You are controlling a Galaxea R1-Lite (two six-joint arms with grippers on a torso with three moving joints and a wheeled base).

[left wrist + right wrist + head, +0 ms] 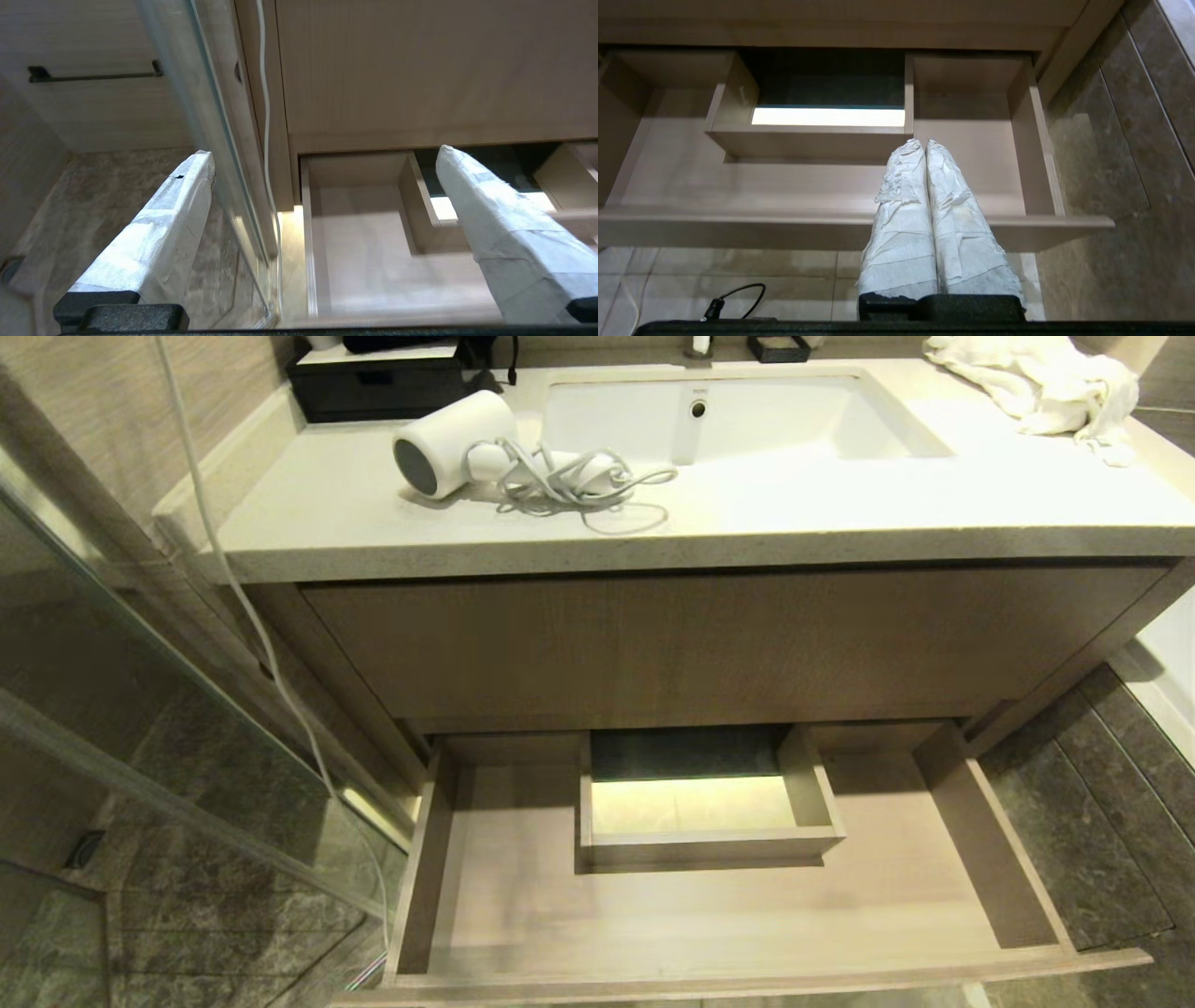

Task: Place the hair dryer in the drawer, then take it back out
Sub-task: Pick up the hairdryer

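In the head view, the dryer lies on the counter at upper left, left of the sink, with a towel at upper right. The drawer stands pulled out and bare across the lower frame. The left gripper is spread wide and holds nothing; the right gripper is clenched on nothing, both near the drawer's front.

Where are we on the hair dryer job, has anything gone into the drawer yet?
Done: the wide light-brown wood-grain drawer stands pulled open, nothing in it. In hand: nothing; the left gripper is open and the right gripper shut, both empty near the drawer. Left: the small white hair dryer lies on the pale stone countertop; both steps remain, or only closing up.
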